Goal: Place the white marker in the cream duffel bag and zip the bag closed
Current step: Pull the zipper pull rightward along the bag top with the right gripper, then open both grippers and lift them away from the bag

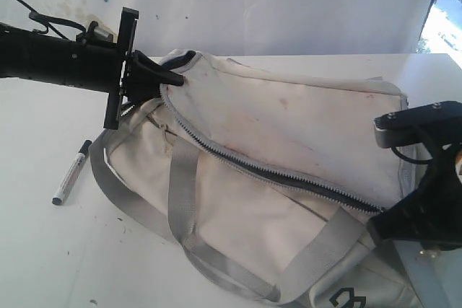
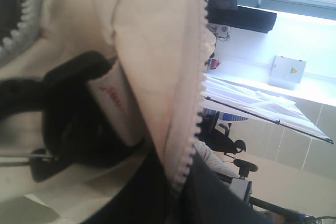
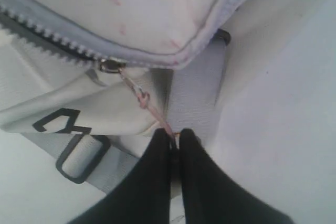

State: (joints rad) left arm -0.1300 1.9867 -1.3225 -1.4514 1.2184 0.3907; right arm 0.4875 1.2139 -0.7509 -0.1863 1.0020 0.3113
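White marker [image 1: 71, 172] lies on the desk [image 1: 43, 250], outside and just beside the left end of the cream duffel bag [image 1: 289, 128], black cap pointing away from the camera, nothing touching it. Bag lies on its side across the desk with its main zipper [image 1: 274, 172] unfastened for nearly the whole length. The interior shows only as a dark slit, so contents cannot be made out. Left hand [image 1: 164, 71] is closed at the bag's left end. The left wrist view shows its black fingers [image 2: 68, 114] pinched on the bag's cream cloth edge by the zipper teeth, apart from a fabric tab [image 2: 113, 103] bearing red print too blurred to read, with most of the hand hidden behind cloth. Right hand [image 3: 174, 137] is at the bag's right end, fingers pressed together on a thin pink pull cord [image 3: 140, 98] that runs taut to the metal slider [image 3: 107, 66]. Slider sits at the right-hand end of the zipper teeth. Grey webbing handles [image 1: 184, 200] drape over the bag's front. A black logo [image 3: 60, 121] and black strap buckle [image 3: 79, 158] appear in the right wrist view. In the exterior view the logo is cut off at the frame's lower edge. Faint reddish stains mark the upper panel.
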